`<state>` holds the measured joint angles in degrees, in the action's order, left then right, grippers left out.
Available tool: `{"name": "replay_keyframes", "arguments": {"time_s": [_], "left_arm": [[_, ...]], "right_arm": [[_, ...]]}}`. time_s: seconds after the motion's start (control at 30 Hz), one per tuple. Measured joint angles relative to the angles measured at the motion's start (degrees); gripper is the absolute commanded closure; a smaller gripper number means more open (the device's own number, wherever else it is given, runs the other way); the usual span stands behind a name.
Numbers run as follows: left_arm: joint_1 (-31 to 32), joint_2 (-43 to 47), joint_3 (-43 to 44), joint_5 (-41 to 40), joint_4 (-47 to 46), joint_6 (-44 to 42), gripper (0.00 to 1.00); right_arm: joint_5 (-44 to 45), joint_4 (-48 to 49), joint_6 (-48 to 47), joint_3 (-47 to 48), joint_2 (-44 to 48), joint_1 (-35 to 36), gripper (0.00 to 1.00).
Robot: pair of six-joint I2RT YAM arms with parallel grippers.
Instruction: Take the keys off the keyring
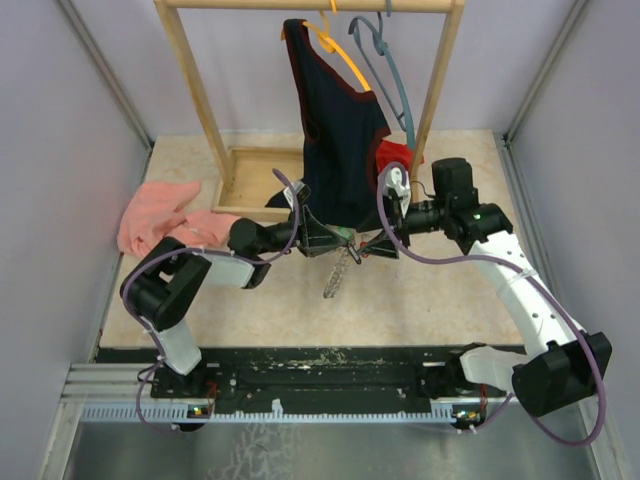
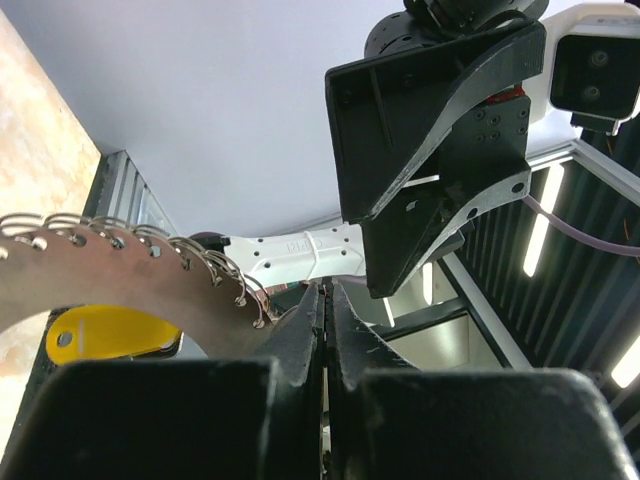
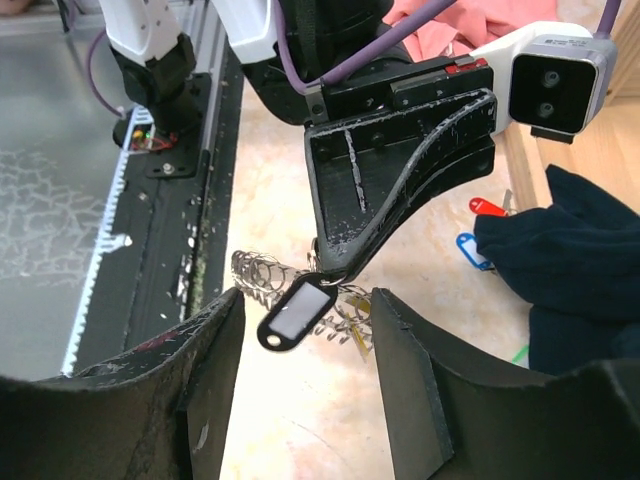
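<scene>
- While the left fingers (image 2: 295, 345) are clenched on the keyring (image 2: 120, 285), pinching its flat plate near the rim, the rest of the ring juts out to one side of them.
- Just under that plate, beside the same fingers, hangs a yellow tag (image 2: 110, 330).
- The right fingers (image 3: 200, 380) are released and spread; a black tag (image 3: 297, 312) with a white window dangles between them, touching neither.
- The ring looks thin, stiff and light, so clamping its flat faces should hold.
- Wire loops (image 3: 255, 270) on its rim look springy and fiddly.
- Tags are probably smooth, light and free to swing; grip one flat across its faces.
- Beyond the left fingers, a red tag (image 3: 487, 207) and a blue tag (image 3: 468, 248) lie on the bench (image 3: 300, 430).
</scene>
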<state>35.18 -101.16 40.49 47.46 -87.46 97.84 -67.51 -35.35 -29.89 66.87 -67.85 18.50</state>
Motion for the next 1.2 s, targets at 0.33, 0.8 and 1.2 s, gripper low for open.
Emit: {"name": "replay_keyframes", "arguments": {"time_s": [0.33, 0.8, 1.2], "left_arm": [[-0.22, -0.96, 1.22, 2.58, -0.04, -0.13, 1.00], [-1.97, -0.94, 0.37, -0.81, -0.07, -2.80, 1.00], [-1.97, 1.22, -1.88, -6.01, -0.07, -5.77, 1.00]], "right_arm": [[1.62, -1.57, -8.02, -0.09, -0.02, -0.04, 0.39], [7.87, 0.20, -2.21, -2.93, 0.02, 1.46, 0.33], [21.79, 4.31, -1.44, -5.70, 0.35, 9.14, 0.37]]}}
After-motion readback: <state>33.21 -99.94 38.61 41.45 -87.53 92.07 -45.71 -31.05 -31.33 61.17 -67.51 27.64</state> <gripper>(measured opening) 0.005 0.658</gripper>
